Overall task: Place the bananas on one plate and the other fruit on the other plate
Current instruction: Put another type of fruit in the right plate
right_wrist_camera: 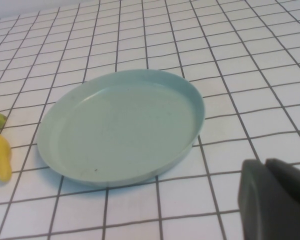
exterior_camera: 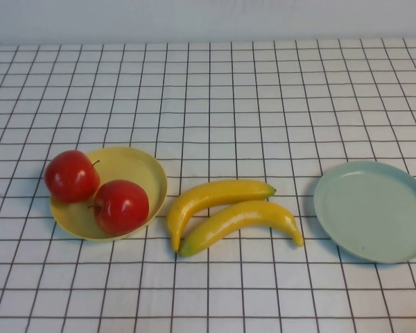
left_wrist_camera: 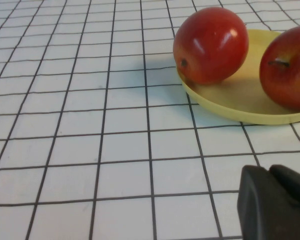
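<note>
Half of the task was judged complete; the two round, shiny red apples (exterior_camera: 72, 175) (exterior_camera: 120, 206) were seen resting on the round, shallow, pale yellow plate (exterior_camera: 142, 170) at the left of the table, one against its far-left rim and one nearer the front, the two just touching or nearly so. The two long, curved, glossy yellow plastic-looking bananas (exterior_camera: 215, 198) (exterior_camera: 243, 222) were found lying side by side on the white grid-patterned tablecloth (exterior_camera: 229, 104), between the two plates and on neither. The round, shallow, pale blue-green matte plate (exterior_camera: 374, 211) stood at the right with nothing on it; moving both bananas onto it was judged to be what remained. The left gripper (left_wrist_camera: 275, 205) was held low over the cloth near the yellow plate, its jaws closed with nothing between them; the right gripper (right_wrist_camera: 275, 200) was held just beside the blue-green plate, likewise closed and holding nothing.
</note>
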Available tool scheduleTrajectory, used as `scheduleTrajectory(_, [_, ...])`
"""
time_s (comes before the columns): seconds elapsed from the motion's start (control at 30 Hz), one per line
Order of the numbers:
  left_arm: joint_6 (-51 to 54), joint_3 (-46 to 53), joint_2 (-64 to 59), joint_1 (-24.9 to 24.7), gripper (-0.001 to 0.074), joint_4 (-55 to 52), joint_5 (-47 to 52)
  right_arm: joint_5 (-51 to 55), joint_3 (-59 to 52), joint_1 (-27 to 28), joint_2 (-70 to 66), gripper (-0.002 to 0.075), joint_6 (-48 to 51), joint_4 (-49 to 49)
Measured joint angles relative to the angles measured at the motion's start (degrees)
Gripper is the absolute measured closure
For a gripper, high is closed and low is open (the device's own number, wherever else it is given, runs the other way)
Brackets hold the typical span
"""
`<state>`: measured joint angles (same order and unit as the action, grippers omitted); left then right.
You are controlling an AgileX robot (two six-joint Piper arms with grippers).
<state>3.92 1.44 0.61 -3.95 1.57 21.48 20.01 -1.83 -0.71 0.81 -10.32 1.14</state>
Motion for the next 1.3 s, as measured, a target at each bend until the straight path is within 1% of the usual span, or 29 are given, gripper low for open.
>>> scheduleTrajectory(1.07, [0.0,0.0,0.0,-0.3,0.0739,0.3,0.0,-0.9,0.0,0.0,0.0,0.0742,0.0,0.2])
scheduleTrajectory(1.13, [0.0,0.0,0.0,-0.3,0.0739,0.3,0.0,-2.7,0.0,0.0,0.0,0.0742,-0.1,3.7])
scheduleTrajectory(1.2, [0.0,0.0,0.0,-0.3,0.0739,0.3,0.0,-6.7,0.0,0.0,0.0,0.0743,-1.8,14.3])
scheduleTrajectory(1.27, [0.0,0.0,0.0,-0.3,0.0739,0.3,0.0,-11.1,0.0,0.0,0.0,0.0742,-4.7,30.5])
scheduleTrajectory(1.3, [0.0,0.0,0.0,-0.3,0.0739,0.3,0.0,-13.2,0.0,0.0,0.0,0.0743,-5.7,37.0])
